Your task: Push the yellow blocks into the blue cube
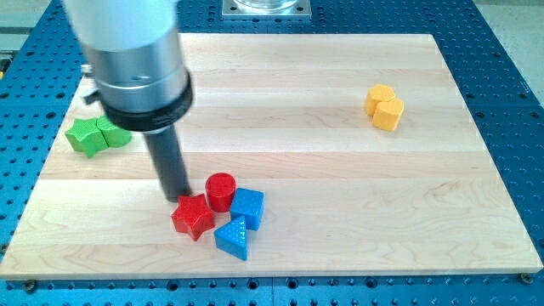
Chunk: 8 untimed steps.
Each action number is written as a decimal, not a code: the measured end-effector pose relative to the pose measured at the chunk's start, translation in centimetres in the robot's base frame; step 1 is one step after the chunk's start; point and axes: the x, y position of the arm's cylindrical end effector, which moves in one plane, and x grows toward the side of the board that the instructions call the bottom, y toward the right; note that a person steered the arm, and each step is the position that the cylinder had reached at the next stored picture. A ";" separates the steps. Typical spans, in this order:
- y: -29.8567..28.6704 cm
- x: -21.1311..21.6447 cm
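Note:
Two yellow blocks point(384, 106) sit pressed together at the view's upper right, shapes hard to tell apart. The blue cube point(247, 207) lies at the bottom centre, in a tight cluster with a red cylinder point(220, 190) to its left, a red star point(192, 216) further left and a blue triangular block point(233, 237) below it. My tip point(177, 196) rests on the board just above and left of the red star, touching or nearly touching it. The yellow blocks are far to the right of my tip.
Two green blocks point(98, 134) lie together at the view's left edge, partly hidden behind the arm's grey body point(136, 59). The wooden board point(340, 195) ends in edges on all sides, with a blue perforated table around it.

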 end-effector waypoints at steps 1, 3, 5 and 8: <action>-4.4 0.0; -3.0 -3.0; -1.8 -6.2; 12.1 -18.4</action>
